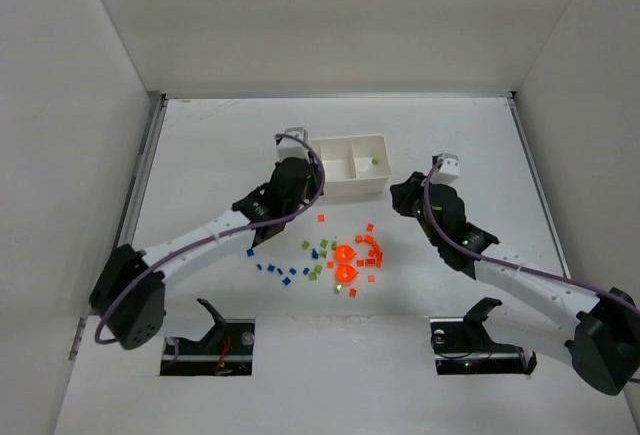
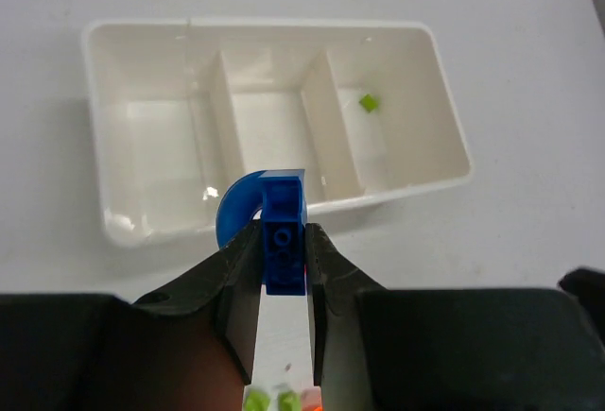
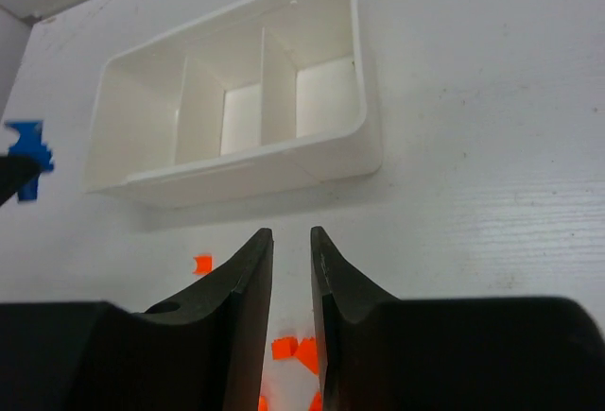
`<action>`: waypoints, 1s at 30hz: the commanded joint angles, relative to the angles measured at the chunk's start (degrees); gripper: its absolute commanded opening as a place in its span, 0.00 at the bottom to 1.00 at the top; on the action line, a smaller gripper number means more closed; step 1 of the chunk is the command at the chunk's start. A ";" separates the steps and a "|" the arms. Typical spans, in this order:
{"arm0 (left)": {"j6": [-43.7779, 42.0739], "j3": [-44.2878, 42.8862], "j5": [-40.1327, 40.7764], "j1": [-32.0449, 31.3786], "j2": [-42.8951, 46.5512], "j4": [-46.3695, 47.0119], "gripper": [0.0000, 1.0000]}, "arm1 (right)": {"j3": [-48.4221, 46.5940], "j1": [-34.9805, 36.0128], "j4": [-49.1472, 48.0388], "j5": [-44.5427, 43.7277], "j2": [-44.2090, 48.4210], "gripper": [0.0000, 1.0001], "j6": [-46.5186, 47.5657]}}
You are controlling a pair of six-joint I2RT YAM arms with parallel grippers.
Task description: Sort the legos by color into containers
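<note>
At tray point(image 2: 397, 192) rim, left gripper point(image 2: 284, 241) clamps blue lego point(image 2: 284, 208).
Light, rigid, slick, I judge; hold flat sides. Right gripper point(image 3: 291, 241) ajar, empty.

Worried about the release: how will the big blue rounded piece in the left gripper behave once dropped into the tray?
Likely rigid: the blue piece shows no bending pinched in the left gripper. Its curved side may let it rock or roll briefly, though the tray walls should contain it. Glossy plastic, so possibly slippery.
</note>
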State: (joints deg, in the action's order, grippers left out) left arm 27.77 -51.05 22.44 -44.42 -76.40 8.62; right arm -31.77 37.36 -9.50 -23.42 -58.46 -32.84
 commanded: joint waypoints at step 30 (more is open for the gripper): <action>-1.49 -25.68 -7.06 6.76 -33.64 4.12 0.18 | 2.85 0.38 8.35 -0.13 2.91 0.37 0.06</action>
State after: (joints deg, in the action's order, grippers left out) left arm 27.20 -74.06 13.96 -38.11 -110.24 12.21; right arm -27.22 37.50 -0.38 -23.53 -55.20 -33.85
